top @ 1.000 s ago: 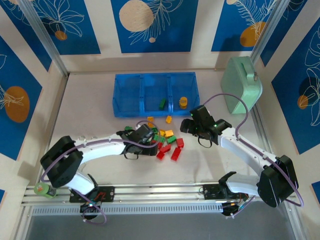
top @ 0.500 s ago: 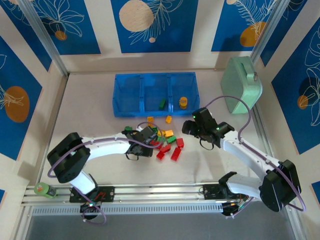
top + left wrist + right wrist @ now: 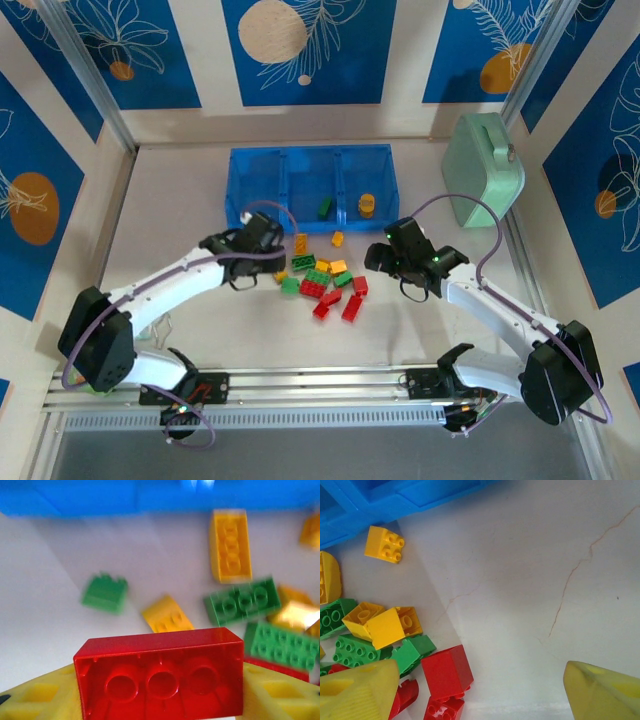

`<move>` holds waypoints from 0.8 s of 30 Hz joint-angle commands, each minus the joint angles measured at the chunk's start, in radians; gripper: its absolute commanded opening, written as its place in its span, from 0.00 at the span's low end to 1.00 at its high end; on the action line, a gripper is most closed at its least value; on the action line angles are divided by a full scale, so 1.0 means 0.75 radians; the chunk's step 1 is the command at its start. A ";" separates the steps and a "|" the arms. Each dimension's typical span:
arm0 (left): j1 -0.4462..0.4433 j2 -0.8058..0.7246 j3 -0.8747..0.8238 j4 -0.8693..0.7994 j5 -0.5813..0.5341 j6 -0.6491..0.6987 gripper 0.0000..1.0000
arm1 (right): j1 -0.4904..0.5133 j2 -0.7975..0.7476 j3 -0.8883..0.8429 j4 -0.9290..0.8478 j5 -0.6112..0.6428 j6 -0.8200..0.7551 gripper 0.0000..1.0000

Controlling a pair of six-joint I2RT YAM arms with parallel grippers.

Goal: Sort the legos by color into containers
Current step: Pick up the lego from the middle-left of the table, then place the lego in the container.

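Red lego [image 3: 159, 652] in left tool [image 3: 159, 696], tray [image 3: 100, 497] beyond

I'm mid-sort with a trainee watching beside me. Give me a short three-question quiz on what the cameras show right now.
1. True or false: the left gripper has its fingers shut on a yellow brick.
2. Multiple choice: which compartment of the blue tray holds the green brick? A left, B middle, C right.
3. Short answer: do the fingers of the right gripper stand open or shut?
Key: 1 false, it holds a red brick. 2 B. 3 open, with nothing between them.
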State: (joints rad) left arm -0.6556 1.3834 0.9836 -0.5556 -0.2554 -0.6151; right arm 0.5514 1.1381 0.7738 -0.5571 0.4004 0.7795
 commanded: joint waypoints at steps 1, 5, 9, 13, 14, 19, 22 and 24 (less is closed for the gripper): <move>0.128 0.064 0.120 0.030 0.069 0.127 0.54 | 0.030 -0.018 -0.012 0.004 -0.023 0.034 0.86; 0.244 0.231 0.329 0.033 0.101 0.193 0.54 | 0.069 -0.024 -0.015 -0.022 -0.016 0.042 0.86; 0.347 0.418 0.520 0.031 0.181 0.215 0.54 | 0.104 -0.033 -0.022 -0.034 -0.018 0.052 0.86; 0.410 0.597 0.703 -0.018 0.199 0.237 0.55 | 0.125 -0.031 -0.023 -0.057 -0.029 0.058 0.87; 0.422 0.635 0.746 -0.038 0.211 0.240 0.55 | 0.132 -0.032 -0.024 -0.062 -0.034 0.058 0.87; 0.447 0.716 0.878 -0.088 0.231 0.256 0.79 | 0.177 -0.031 -0.035 -0.081 -0.041 0.085 0.87; 0.447 0.677 0.879 -0.061 0.275 0.246 0.86 | 0.211 -0.018 -0.041 -0.120 -0.025 0.145 0.88; 0.445 0.633 0.876 -0.058 0.281 0.243 0.89 | 0.233 0.008 -0.034 -0.157 -0.024 0.184 0.90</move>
State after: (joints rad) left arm -0.3248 1.9129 1.6085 -0.5816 -0.0834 -0.4381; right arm 0.7082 1.1366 0.7567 -0.6155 0.3870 0.8574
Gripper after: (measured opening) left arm 0.881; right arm 0.899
